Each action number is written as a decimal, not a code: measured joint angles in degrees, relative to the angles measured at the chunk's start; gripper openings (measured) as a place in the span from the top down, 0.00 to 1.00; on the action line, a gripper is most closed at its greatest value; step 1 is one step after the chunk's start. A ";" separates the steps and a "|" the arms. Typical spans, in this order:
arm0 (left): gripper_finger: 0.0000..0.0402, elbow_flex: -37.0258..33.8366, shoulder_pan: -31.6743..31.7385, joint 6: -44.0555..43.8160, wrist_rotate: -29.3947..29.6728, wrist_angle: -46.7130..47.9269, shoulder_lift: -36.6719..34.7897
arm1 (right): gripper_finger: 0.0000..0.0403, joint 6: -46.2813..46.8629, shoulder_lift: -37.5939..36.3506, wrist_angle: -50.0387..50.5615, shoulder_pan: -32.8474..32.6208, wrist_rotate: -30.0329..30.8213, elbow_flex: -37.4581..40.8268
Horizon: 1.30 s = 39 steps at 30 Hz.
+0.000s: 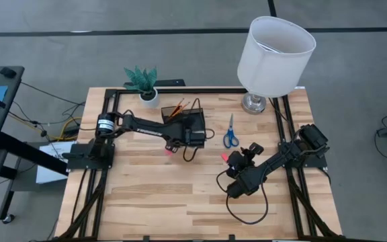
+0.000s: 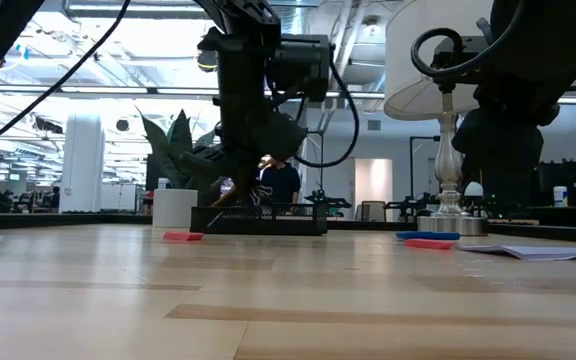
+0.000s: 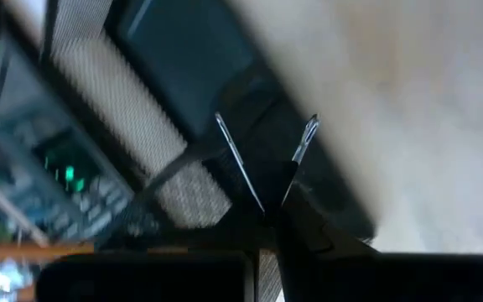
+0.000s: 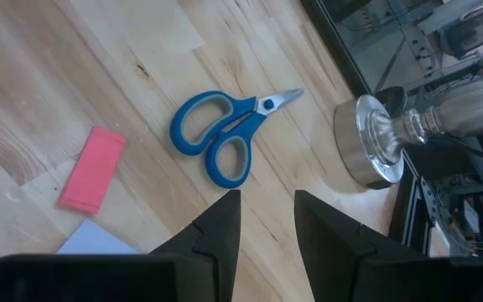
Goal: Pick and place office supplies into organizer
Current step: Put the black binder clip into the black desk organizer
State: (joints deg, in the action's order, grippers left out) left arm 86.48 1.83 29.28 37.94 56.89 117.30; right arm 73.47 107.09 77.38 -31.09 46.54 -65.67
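Note:
The black mesh organizer [image 1: 192,122] stands on the table's far middle, with two orange pencils [image 1: 177,109] upright in its cup section. My left gripper [image 1: 179,138] hangs at the organizer's near side, shut on a tiny black clip [image 3: 268,172]. The blue-handled scissors [image 4: 225,134] lie flat to the organizer's right. A pink eraser [image 4: 92,168] and the corner of a pale blue note pad [image 4: 99,243] lie by my right gripper [image 4: 267,220], which is open above the table near the scissors. A second pink piece [image 1: 170,151] lies near the left gripper. I see no pen. My left gripper pinches the clip by its black body [image 3: 271,189] between the two fingers, coming from above and pointing down. The two silver wire handles [image 3: 229,143] stick out past the fingertips toward the organizer's mesh [image 3: 99,75]. The clip is lifted clear of the table.
A lamp with a white shade [image 1: 275,47] and a metal base [image 4: 376,143] stands at the far right. A white pot with a green plant [image 1: 146,91] sits far left of the organizer. Bare wood [image 1: 180,202] spreads across the near half. Black cables loop by the right arm.

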 joint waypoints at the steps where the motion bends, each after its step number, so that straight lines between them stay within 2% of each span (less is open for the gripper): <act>1: 0.99 0.00 0.35 -1.29 0.87 0.57 -0.14 | 0.73 0.00 0.00 -0.09 0.00 0.00 0.00; 11: 0.99 -1.41 3.28 -8.68 4.90 3.36 -5.06 | 0.73 0.00 0.00 -0.15 -0.02 0.00 0.00; 24: 0.99 -1.42 4.04 -11.50 6.13 3.96 -4.77 | 0.73 0.00 0.00 -0.37 -0.01 0.00 0.00; 32: 0.89 -1.44 5.26 -15.13 8.50 5.72 -4.73 | 0.73 -0.04 0.00 -0.58 0.00 0.00 0.00; 39: 0.88 -1.44 5.26 -15.99 7.36 6.93 -4.71 | 0.73 -0.08 0.00 -0.59 0.00 0.00 0.00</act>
State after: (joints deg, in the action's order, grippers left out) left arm 85.03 7.09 13.28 45.30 63.82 112.60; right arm 73.39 107.09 76.79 -31.09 46.54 -65.67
